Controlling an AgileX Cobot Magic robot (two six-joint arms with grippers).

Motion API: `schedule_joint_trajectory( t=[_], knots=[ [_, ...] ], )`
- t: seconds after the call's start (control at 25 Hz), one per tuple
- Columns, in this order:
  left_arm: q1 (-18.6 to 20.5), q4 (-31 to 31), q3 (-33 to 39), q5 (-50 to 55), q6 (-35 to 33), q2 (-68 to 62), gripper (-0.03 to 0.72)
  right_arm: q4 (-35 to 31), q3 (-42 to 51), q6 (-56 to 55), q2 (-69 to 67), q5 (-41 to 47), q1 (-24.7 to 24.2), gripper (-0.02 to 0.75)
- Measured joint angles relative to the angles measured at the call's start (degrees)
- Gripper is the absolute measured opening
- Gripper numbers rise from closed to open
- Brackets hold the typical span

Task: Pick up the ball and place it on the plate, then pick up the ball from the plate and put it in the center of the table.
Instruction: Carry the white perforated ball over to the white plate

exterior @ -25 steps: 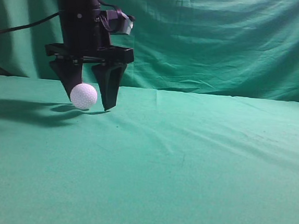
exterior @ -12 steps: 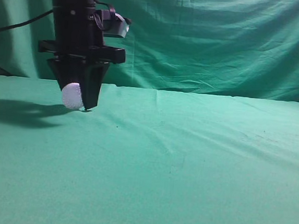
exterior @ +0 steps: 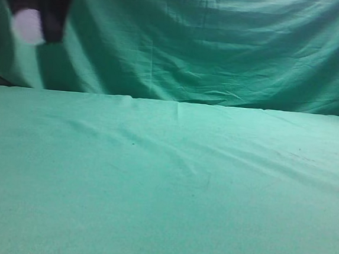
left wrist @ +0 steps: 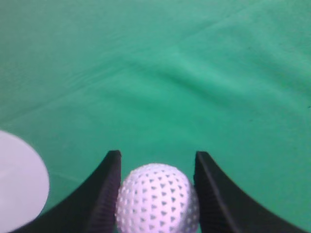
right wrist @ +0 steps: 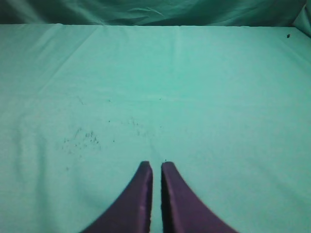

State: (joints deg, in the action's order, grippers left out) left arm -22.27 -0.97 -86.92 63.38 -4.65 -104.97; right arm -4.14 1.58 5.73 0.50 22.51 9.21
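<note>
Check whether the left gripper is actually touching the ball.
Touching. In the left wrist view, the ball sits wedged between the left gripper fingers, both pressed against its sides with no green showing between. The exterior view shows it carried high.

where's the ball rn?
Ball is clamped between the left gripper's fingers, high at the exterior view's top left, above the table.

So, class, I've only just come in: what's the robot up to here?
The left hand is shut on the ball and holds it high above the table, near the top left corner of the exterior view. A pale round plate shows at the left edge of the left wrist view. The right hand is shut and empty, low over the cloth.
</note>
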Motion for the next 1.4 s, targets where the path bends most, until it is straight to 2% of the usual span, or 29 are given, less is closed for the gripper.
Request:
schedule_joint_trajectory(
  t=[0.16,0.32,0.52,0.64,1.0,1.4],
  knots=[
    [6.99,0.00,6.03,-0.64,1.41,6.30,0.309,0.00,0.00,0.00,0.00,0.00,0.00,0.064],
    [16.94,0.00,12.30,-2.00,2.09,11.32,0.309,0.00,0.00,0.00,0.00,0.00,0.00,0.064],
    [28.54,0.00,16.95,-5.37,3.85,12.41,0.309,0.00,0.00,0.00,0.00,0.00,0.00,0.064],
    [33.07,0.00,18.35,-8.65,4.18,12.41,0.309,0.00,0.00,0.00,0.00,0.00,0.00,0.064],
    [34.18,0.63,18.44,-18.47,4.05,12.41,0.309,0.00,0.00,0.00,0.00,0.00,0.00,0.064],
    [34.18,3.46,18.44,-18.45,-4.93,6.23,0.309,0.00,0.00,0.00,0.00,0.00,0.00,0.064]
  ],
)
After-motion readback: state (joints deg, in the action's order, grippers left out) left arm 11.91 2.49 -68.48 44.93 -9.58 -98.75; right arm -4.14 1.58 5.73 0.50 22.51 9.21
